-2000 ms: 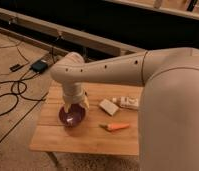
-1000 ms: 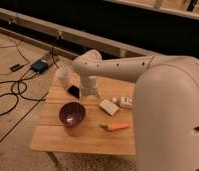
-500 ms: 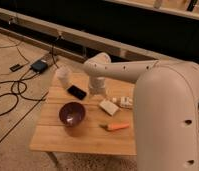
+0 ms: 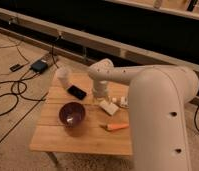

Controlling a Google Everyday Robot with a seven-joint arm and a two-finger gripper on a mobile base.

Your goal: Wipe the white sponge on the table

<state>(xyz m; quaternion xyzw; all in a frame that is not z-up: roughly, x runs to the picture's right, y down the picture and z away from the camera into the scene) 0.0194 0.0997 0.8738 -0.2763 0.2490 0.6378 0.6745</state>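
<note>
Wooden table (image 4: pixel 83 140): arm bent down, end effector (image 4: pixel 99 95) near white sponge (image 4: pixel 109 107).

**What lies around the gripper on the table**

The gripper (image 4: pixel 99 95) hangs over the middle of the table (image 4: pixel 83 138), towards the far edge. Seen from its fingers, the white sponge (image 4: pixel 109 107) lies just beside them, to the right in the view and a little nearer to the camera. The packet (image 4: pixel 122 102) lies right of the sponge. The phone (image 4: pixel 77 92) is near on the left, and the cup (image 4: pixel 63 76) stands behind it at the far left corner. The bowl (image 4: pixel 72 114) is in front to the left, and the carrot (image 4: pixel 115 127) in front to the right.
</note>
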